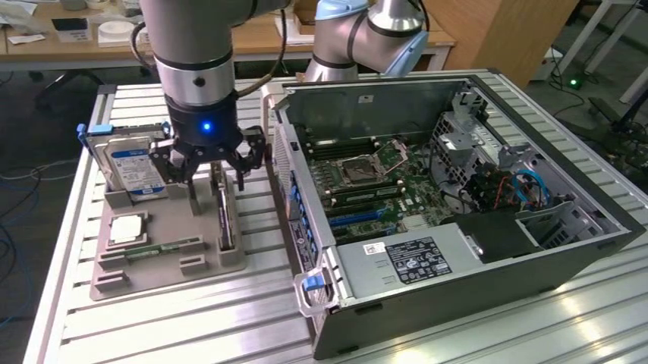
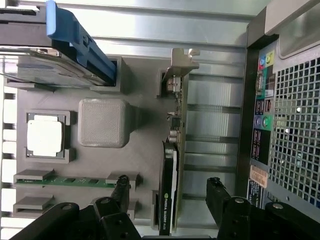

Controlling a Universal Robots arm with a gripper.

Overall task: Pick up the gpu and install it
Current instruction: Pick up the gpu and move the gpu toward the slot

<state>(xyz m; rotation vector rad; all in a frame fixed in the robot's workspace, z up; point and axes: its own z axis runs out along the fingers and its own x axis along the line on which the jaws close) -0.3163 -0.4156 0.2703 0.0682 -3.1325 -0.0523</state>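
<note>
Wrist view: released pincer is spread astride the edge-up gpu; clearance is left on both sides.

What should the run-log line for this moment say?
phase: pre-grasp | gripper: open, straddling gpu | gpu: on edge in grey holder, not gripped | computer case: side open

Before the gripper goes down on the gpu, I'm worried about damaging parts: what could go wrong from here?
1. The gpu stands on its thin edge in the grey holder; the open gripper straddles it, so an off-centre close could tilt or jam it.
2. The hard drive and the computer case flank it closely; a finger might clip either.
</note>
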